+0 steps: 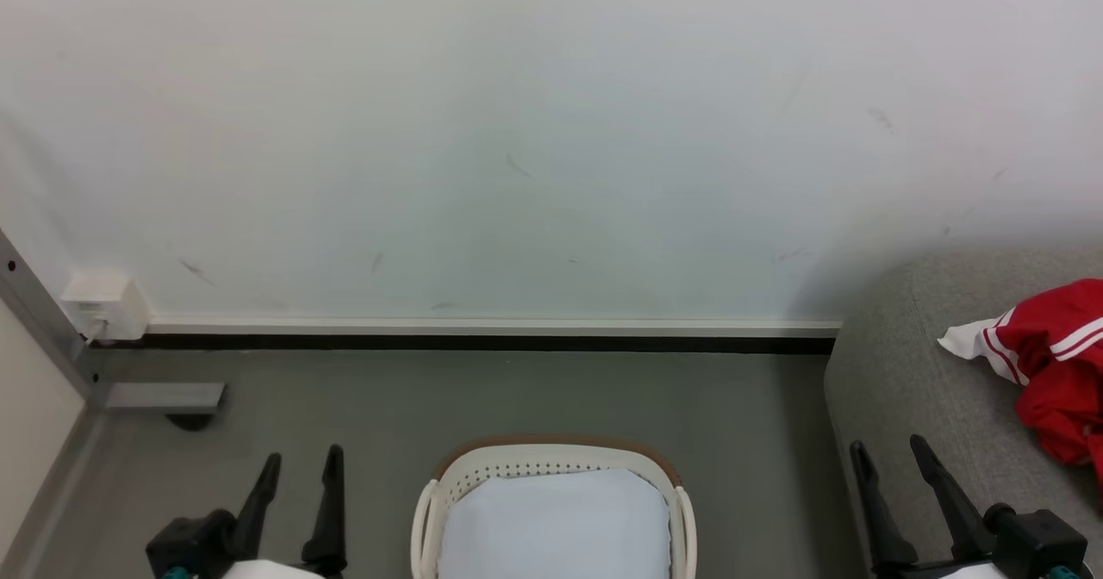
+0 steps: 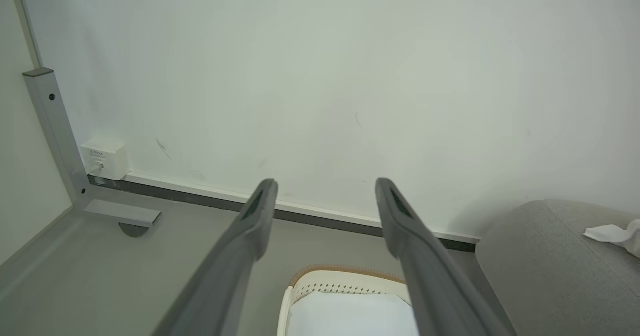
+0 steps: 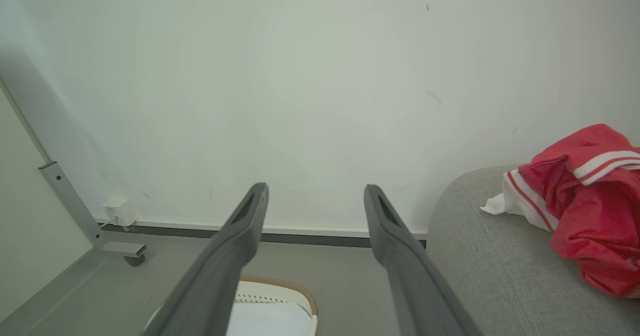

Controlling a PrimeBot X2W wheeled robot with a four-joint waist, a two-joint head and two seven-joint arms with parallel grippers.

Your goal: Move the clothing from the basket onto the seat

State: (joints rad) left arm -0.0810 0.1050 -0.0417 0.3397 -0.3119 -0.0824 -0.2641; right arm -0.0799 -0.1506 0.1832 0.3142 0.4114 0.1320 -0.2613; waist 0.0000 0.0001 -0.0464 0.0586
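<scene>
- Plain white painted wall (image 1: 551, 131) across the whole back of the scene; matt, evenly lit, no hard shadows.
- Faint dark scuff marks (image 1: 517, 165) scattered over the wall, mostly low down.
- Narrow white skirting strip (image 1: 491, 326) along the wall's foot, with a thin black band (image 1: 482, 343) directly under it.
- Smooth grey floor (image 1: 517, 389), dull sheen.
- Small white plastic wall box (image 1: 108, 303) with a short cable, low in the left corner, just above the skirting.
- Slanting grey metal post (image 1: 34, 303) with dark bolt heads at far left; a pale flat panel (image 1: 26, 389) beside it.
- Flat grey metal foot bar (image 1: 164, 396) on the floor, dark round caster (image 1: 191, 422) beneath.
- Large grey woven-fabric sofa (image 1: 913, 372) at right, rounded corner near the wall, soft shadow on the wall beside it.
</scene>
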